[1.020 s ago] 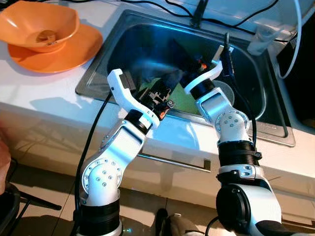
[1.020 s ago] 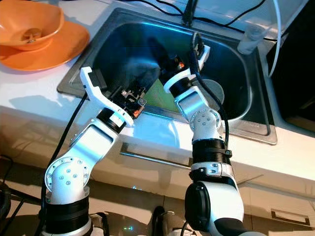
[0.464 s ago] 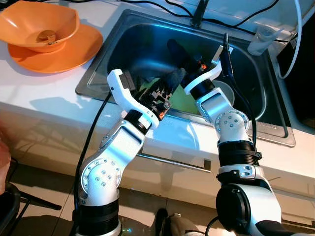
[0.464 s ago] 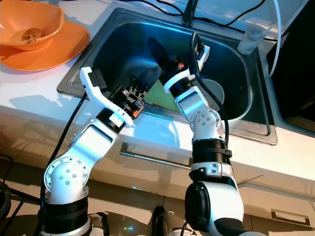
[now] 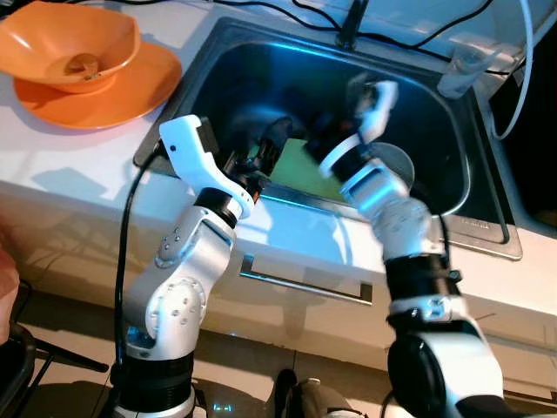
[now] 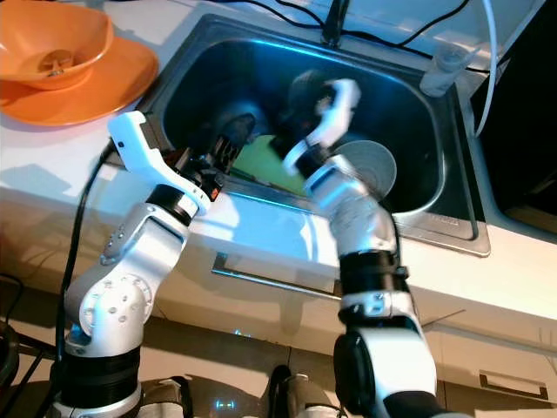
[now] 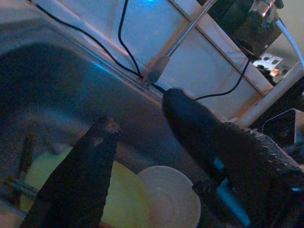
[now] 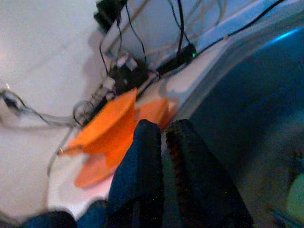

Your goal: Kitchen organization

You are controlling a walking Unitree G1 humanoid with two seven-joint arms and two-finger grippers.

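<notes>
A yellow-green flat pad [image 5: 300,165] lies on the bottom of the steel sink [image 5: 218,61], next to a white round disc [image 7: 168,194]. My left gripper [image 7: 142,142] reaches into the sink over the near rim, open, with nothing between its fingers, just left of the pad. My right gripper [image 8: 164,137] is also inside the sink, shut and empty, pointing toward the orange dishes. The right forearm [image 5: 374,178] is blurred above the pad and hides part of it.
An orange bowl [image 5: 74,43] sits on an orange plate [image 5: 130,91] on the white counter left of the sink. A faucet [image 5: 352,22] and cables run along the back. A clear cup [image 5: 461,70] stands at the sink's back right corner.
My left wrist has swung to the left and its fingers now point into the sink's left part. The right forearm has rolled and shifted left, and is blurred by the motion.
</notes>
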